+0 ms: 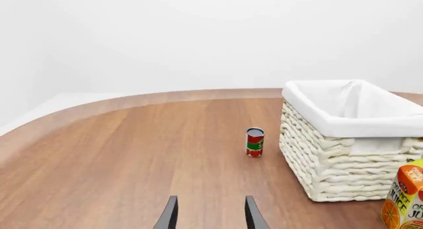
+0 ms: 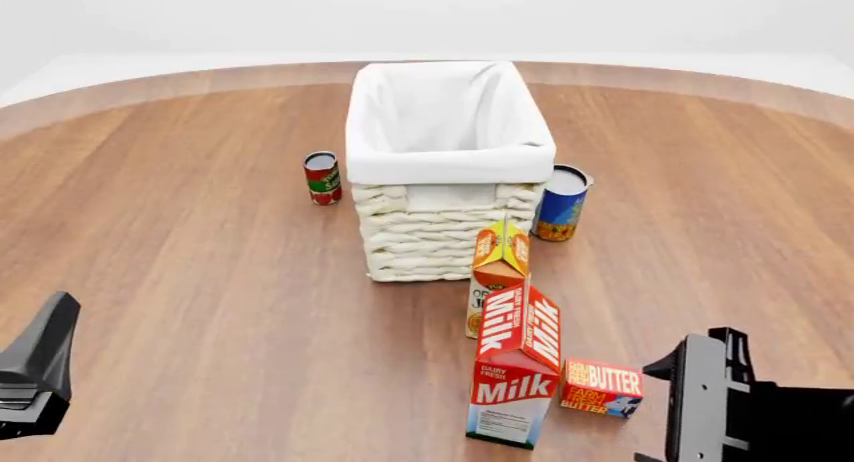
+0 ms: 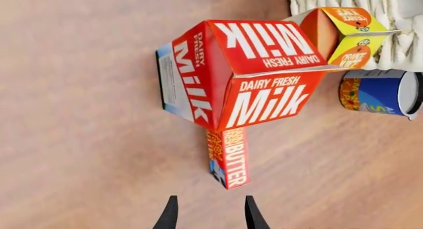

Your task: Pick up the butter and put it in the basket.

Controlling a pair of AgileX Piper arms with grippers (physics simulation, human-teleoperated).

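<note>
Butter (image 2: 602, 387) lies beside milk carton (image 2: 515, 368), right hand (image 3: 208, 211) spread above

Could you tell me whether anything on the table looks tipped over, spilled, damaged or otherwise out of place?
Nothing stands out. The milk carton, orange juice carton and both cans stand upright, and the butter lies flat right beside the milk carton. The basket sits level, and no spill or damage shows.

Butter (image 3: 229, 157) beside milk carton (image 3: 238, 73)
</note>
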